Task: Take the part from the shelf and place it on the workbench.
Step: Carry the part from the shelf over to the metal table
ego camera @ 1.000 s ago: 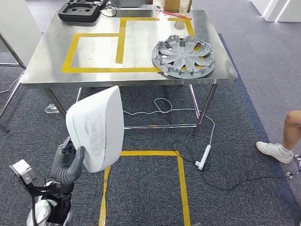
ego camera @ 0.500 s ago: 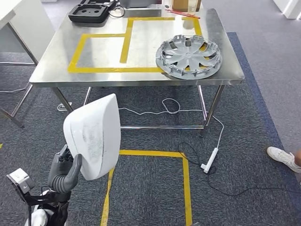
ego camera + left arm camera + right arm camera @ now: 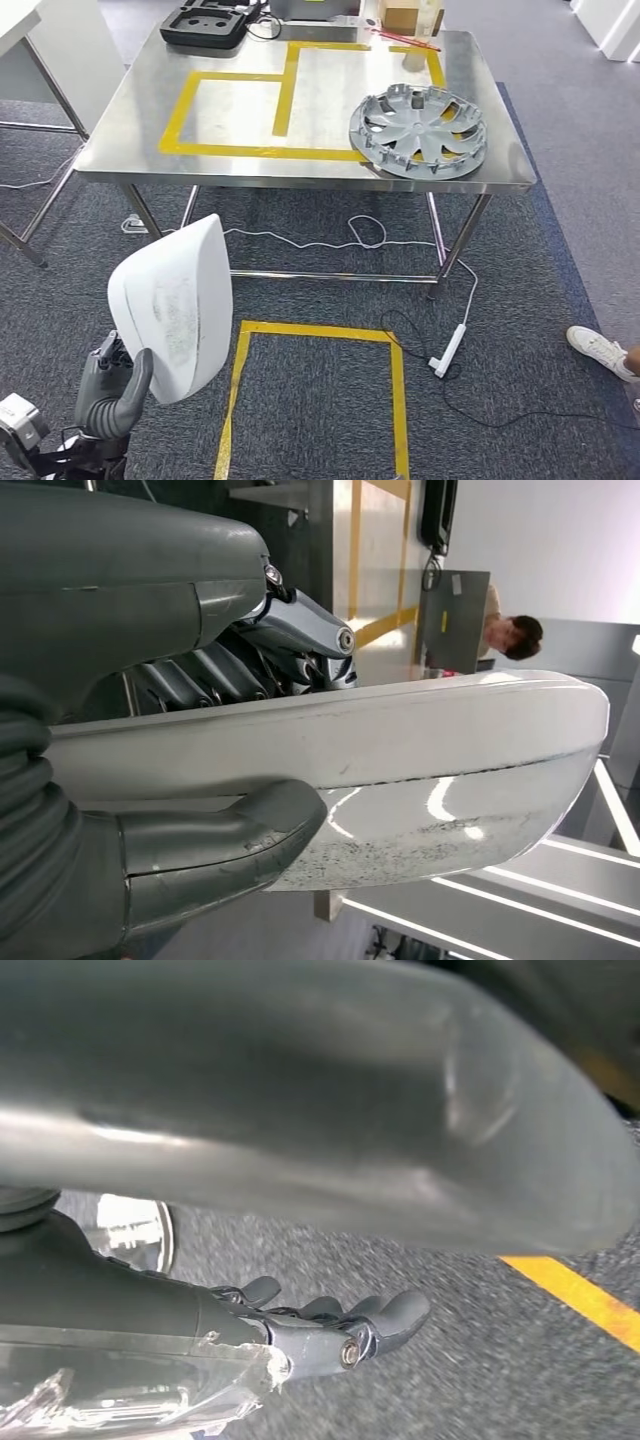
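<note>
The whole view has shifted over the last second, so the robot is walking toward the steel tabletop (image 3: 226, 165), still well short of it. The left hand (image 3: 113, 385) grips the white part (image 3: 173, 305), thumb on one face and fingers (image 3: 249, 665) behind, held low over the carpet. The right hand (image 3: 332, 1325) hangs with fingers extended, holding nothing. Placement still awaits.

The part (image 3: 175, 305) looks like glossy white plastic, scuffed grey in patches; the workbench (image 3: 317, 105) is brushed metal; the hubcap (image 3: 419, 130) silvery plastic; the floor (image 3: 317, 400) rough carpet.
</note>
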Robot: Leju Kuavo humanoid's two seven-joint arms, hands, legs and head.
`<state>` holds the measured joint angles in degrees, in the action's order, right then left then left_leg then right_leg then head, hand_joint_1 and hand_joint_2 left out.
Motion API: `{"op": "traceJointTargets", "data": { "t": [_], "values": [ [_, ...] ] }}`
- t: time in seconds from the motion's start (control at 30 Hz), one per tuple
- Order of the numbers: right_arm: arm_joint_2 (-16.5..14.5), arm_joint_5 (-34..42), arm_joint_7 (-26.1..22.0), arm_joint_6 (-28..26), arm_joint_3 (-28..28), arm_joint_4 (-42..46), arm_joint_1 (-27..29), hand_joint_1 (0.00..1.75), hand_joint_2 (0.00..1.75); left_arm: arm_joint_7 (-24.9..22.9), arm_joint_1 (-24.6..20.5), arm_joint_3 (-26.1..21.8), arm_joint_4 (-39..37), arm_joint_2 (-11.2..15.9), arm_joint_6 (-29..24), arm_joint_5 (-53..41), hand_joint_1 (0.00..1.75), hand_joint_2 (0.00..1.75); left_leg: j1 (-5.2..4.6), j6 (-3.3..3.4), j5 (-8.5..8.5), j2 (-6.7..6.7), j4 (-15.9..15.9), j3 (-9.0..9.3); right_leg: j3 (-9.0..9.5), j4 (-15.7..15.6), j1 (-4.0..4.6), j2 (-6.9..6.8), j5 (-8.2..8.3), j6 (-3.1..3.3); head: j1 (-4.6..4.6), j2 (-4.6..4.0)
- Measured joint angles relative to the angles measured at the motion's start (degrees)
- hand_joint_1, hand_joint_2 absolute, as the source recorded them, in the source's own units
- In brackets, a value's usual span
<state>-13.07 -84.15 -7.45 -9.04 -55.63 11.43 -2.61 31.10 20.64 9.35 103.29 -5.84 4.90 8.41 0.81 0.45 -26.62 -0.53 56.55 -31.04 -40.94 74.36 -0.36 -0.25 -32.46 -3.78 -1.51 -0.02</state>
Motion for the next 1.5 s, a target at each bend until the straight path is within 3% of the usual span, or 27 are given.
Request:
{"op": "traceJointTargets", "data": {
  "t": [0.03,0.07,0.13,0.17,0.23,0.33,0.4,0.47,0.53,0.57,0.63,0.7,0.83,0.9,1.0,1.03,1.07,1.1,1.17,1.23,1.3,1.37,1.43,1.5],
  "values": [
    [0.0,-0.19,-0.22,-0.07,0.42,0.0,0.09,0.0,0.0,0.01,0.55,-0.11,0.4,-0.02,-0.13,-0.12,1.75,1.75,-0.02,-0.04,-0.27,-0.11,0.01,0.35,-0.57,0.43,0.0,0.0,0.49,0.05,-0.02,0.0],
    [0.0,-0.27,-0.4,-0.09,0.7,0.0,0.14,0.0,0.0,0.01,0.98,-0.2,0.74,-0.05,-0.17,-0.17,1.75,1.75,-0.01,-0.14,-0.6,-0.23,0.01,0.84,0.04,-1.51,0.0,0.01,2.2,0.16,-0.02,0.0],
    [-0.01,-0.31,-0.57,-0.07,1.16,-0.03,0.11,0.0,0.0,0.01,1.49,-0.31,1.3,-0.14,-0.2,-0.21,1.75,1.75,0.05,-0.56,-1.39,-0.41,-0.01,1.99,3.27,-9.14,0.0,0.13,6.67,0.32,-0.08,-0.01],
    [-0.03,-0.31,-0.59,-0.05,1.39,-0.1,0.04,0.0,0.0,0.01,1.58,-0.35,1.52,-0.18,-0.2,-0.21,1.75,1.75,0.02,-0.84,-1.73,-0.45,0.01,2.33,4.6,-12.46,0.03,0.19,7.5,0.53,-0.15,-0.01],
    [-0.06,-0.29,-0.58,-0.01,1.71,-0.23,-0.08,0.0,0.0,0.02,1.69,-0.41,1.82,-0.21,-0.17,-0.25,1.75,1.75,-0.09,-1.58,-2.16,-0.48,-0.08,2.55,5.65,-15.0,0.18,0.32,7.21,1.24,-0.15,-0.01],
    [-0.06,-0.14,-0.46,0.0,1.97,-0.26,0.14,0.0,0.0,0.02,1.79,-0.43,2.25,-0.22,-0.07,-0.41,1.75,1.75,-0.08,-2.58,-2.41,-0.35,0.67,2.9,6.78,-15.39,0.11,0.37,7.14,2.64,0.13,0.0],
    [-0.06,0.12,-0.26,-0.03,2.05,-0.27,0.04,0.0,0.0,-0.01,1.6,-0.42,2.41,-0.21,0.06,-0.55,1.75,1.75,-0.08,-2.95,-3.64,-0.19,5.34,0.45,7.68,-15.55,0.01,0.38,6.78,3.24,0.53,0.0],
    [-0.06,0.49,-0.04,-0.14,2.05,-0.28,-0.04,0.0,0.0,-0.06,1.5,-0.41,2.44,-0.19,0.15,-0.58,1.75,1.75,-0.15,-3.12,-6.48,-0.12,13.02,-4.76,8.23,-15.58,0.14,0.39,6.12,3.64,0.84,0.0],
    [-0.05,1.01,0.23,-0.27,2.03,-0.28,0.08,0.0,0.0,-0.24,1.47,-0.41,2.44,-0.18,0.26,-0.57,1.75,1.75,-0.27,-2.87,-7.85,-0.12,16.63,-8.45,9.12,-15.58,0.34,0.43,5.28,3.8,0.85,-0.01],
    [-0.05,1.31,0.37,-0.32,2.02,-0.28,0.14,0.0,0.0,-0.39,1.39,-0.4,2.43,-0.18,0.37,-0.55,1.75,1.75,-0.37,-2.57,-6.76,-0.12,15.55,-8.83,9.78,-15.59,0.43,0.48,4.8,3.81,0.88,-0.01],
    [-0.1,2.02,0.58,-0.32,2.0,-0.31,0.16,0.0,0.0,-0.78,1.02,-0.35,2.37,-0.13,0.75,-0.38,1.75,1.75,-0.78,-1.74,-1.33,0.01,9.2,-7.49,11.14,-15.64,0.58,0.56,3.73,3.68,0.92,-0.02],
    [-0.17,2.73,0.74,-0.25,1.93,-0.37,0.1,0.0,0.0,-1.13,0.43,-0.2,2.12,-0.04,1.21,-0.14,1.75,1.75,-1.27,-1.02,1.84,0.13,3.51,-6.13,12.18,-15.59,0.88,0.65,2.48,3.24,1.09,-0.01],
    [-0.22,3.83,0.95,-0.38,1.51,-0.39,0.04,0.0,0.0,-1.45,-1.19,0.42,1.09,0.07,2.06,0.15,1.75,1.75,-1.04,0.0,2.06,-0.1,1.47,-4.47,14.15,-14.82,1.27,0.62,1.17,1.75,0.9,0.0],
    [-0.23,4.21,0.86,-0.57,1.36,-0.39,-0.15,0.0,0.0,-1.5,-2.01,1.01,0.58,0.12,2.28,0.36,1.75,1.75,-0.83,0.51,1.9,-0.11,1.47,-3.39,11.96,-10.83,1.17,0.58,0.11,1.06,0.6,0.0],
    [-0.24,4.6,0.59,-0.76,0.98,-0.39,-0.08,0.0,0.0,-1.54,-2.57,1.46,-0.05,0.16,2.44,0.53,1.75,1.75,-0.83,0.87,0.61,-0.17,1.48,-2.2,4.81,-1.39,0.94,0.56,-3.45,0.47,0.37,0.0],
    [-0.24,4.79,0.49,-0.95,0.76,-0.39,0.1,0.0,0.0,-1.57,-2.71,1.54,-0.33,0.2,2.51,0.63,1.75,1.75,-0.83,0.89,0.03,-0.27,1.48,-1.58,3.22,-0.55,0.9,0.56,-4.38,0.4,0.3,0.0],
    [-0.24,5.06,0.43,-1.17,0.54,-0.39,0.26,0.0,0.0,-1.64,-2.89,1.63,-0.63,0.23,2.61,0.77,1.75,1.75,-0.83,0.87,-0.59,-0.38,1.48,-0.81,2.49,-1.51,0.88,0.56,-4.24,0.43,0.26,0.0],
    [-0.24,5.36,0.41,-1.38,0.32,-0.39,0.35,0.0,0.0,-1.75,-3.13,1.77,-0.94,0.27,2.75,0.91,1.75,1.75,-0.83,0.8,-1.25,-0.46,1.48,0.08,2.48,-3.96,0.86,0.57,-2.69,0.52,0.2,-0.01],
    [-0.3,6.16,0.5,-1.56,-0.17,-0.43,0.46,0.0,0.0,-1.96,-3.93,2.23,-1.6,0.28,3.14,1.15,1.75,1.75,-0.9,0.5,-2.53,-0.53,1.49,1.53,3.21,-10.38,0.9,0.52,3.66,0.96,0.19,-0.01],
    [-0.43,6.84,0.94,-1.45,-0.8,-0.48,0.49,0.0,0.0,-2.08,-4.84,2.75,-2.24,0.25,3.45,1.26,1.75,1.75,-1.05,-0.06,-3.3,-0.56,1.34,2.24,3.89,-13.92,1.05,0.51,7.82,1.78,0.17,0.0],
    [-0.55,7.18,1.55,-1.33,-1.31,-0.5,0.52,0.0,0.0,-2.12,-5.62,3.12,-2.73,0.22,3.67,1.31,1.75,1.75,-1.14,-0.69,-3.28,-0.53,1.34,2.6,4.66,-14.63,1.08,0.62,8.04,2.67,0.16,0.0],
    [-0.64,7.29,1.86,-1.34,-1.6,-0.5,0.58,0.0,0.0,-2.11,-6.42,3.42,-3.1,0.22,3.83,1.32,1.75,1.75,-1.11,-1.28,-2.96,-0.34,3.73,1.59,5.78,-15.32,0.87,0.72,7.88,3.34,0.26,0.0],
    [-0.68,7.32,1.94,-1.36,-1.83,-0.5,0.54,0.0,0.0,-2.11,-7.04,3.73,-3.39,0.22,3.9,1.33,1.75,1.75,-0.94,-1.9,-4.26,-0.18,9.68,-2.21,6.93,-15.8,0.73,0.75,7.24,3.8,0.39,0.0],
    [-0.68,7.32,1.99,-1.38,-2.04,-0.5,0.58,0.0,0.0,-2.11,-7.25,3.97,-3.75,0.24,3.93,1.34,1.75,1.75,-0.72,-2.43,-7.24,-0.16,15.38,-6.85,7.99,-15.89,0.69,0.75,6.28,3.97,0.43,0.0]
  ]
}}
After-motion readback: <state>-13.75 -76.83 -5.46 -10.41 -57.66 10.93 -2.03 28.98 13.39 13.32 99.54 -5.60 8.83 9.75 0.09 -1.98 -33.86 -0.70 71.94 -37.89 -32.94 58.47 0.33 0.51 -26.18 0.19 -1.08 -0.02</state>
